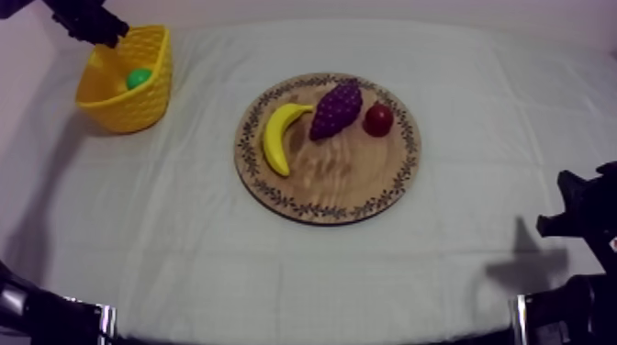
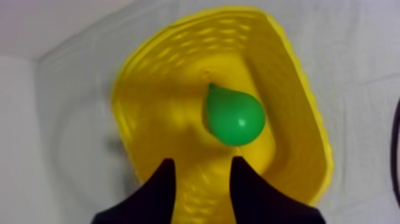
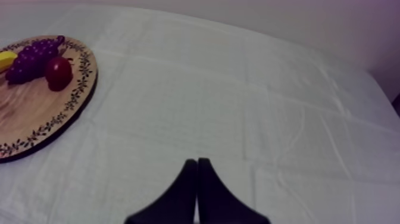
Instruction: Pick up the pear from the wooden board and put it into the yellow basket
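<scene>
The green pear [image 1: 139, 78] lies inside the yellow basket [image 1: 147, 108] at the table's far left. From the left wrist view the pear [image 2: 234, 115] rests on the basket's floor, inside its wall [image 2: 297, 125]. My left gripper [image 2: 202, 174] hangs over the basket, open, with nothing between its fingers; from above it is at the basket's back rim [image 1: 103, 33]. My right gripper [image 3: 197, 168] is shut on nothing, low over bare cloth at the table's right side. The round wooden board [image 1: 349, 179] lies mid-table.
On the board lie a banana [image 1: 280, 136], a bunch of grapes [image 1: 336, 108] and a small red fruit [image 1: 377, 119]. The right wrist view catches the board's rim [image 3: 74, 98] with the grapes [image 3: 33, 56] and red fruit [image 3: 58, 72].
</scene>
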Tool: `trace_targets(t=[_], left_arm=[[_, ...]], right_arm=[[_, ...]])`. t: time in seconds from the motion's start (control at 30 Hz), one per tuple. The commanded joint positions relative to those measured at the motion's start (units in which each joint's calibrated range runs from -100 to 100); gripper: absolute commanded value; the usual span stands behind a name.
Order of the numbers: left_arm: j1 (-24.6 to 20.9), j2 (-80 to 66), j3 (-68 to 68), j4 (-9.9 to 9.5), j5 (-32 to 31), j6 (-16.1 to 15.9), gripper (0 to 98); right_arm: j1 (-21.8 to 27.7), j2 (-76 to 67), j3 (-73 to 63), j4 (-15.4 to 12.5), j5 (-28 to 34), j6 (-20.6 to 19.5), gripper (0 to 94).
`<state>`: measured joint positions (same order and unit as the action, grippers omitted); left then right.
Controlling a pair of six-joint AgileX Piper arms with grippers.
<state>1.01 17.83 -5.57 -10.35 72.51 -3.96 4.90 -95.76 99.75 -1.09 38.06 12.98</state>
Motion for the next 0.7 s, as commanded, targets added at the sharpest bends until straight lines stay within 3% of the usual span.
trace_targets(t=[0.0,0.1,0.23,0.47,0.67], left_arm=[[-0.03,-11.77,6.69,0.10,-1.10,1.61,27.3],[-0.31,-20.38,12.09,1.03,-2.63,3.32,19.2],[-1.92,-32.12,20.41,4.09,-5.64,4.06,9.4],[-4.04,-53.30,39.42,10.82,-15.10,-0.43,1.0],[-4.59,-70.14,58.40,13.54,-25.30,-2.29,0.1]], right_arm=[[0.00,0.01,0.03,-0.01,0.01,-0.02,0.3],[0.00,0.01,0.03,-0.01,0.01,-0.02,0.3],[0.00,0.01,0.03,-0.01,0.01,-0.02,0.3],[0.00,0.01,0.03,-0.01,0.01,-0.02,0.3],[0.00,0.01,0.03,-0.01,0.01,-0.02,0.3]])
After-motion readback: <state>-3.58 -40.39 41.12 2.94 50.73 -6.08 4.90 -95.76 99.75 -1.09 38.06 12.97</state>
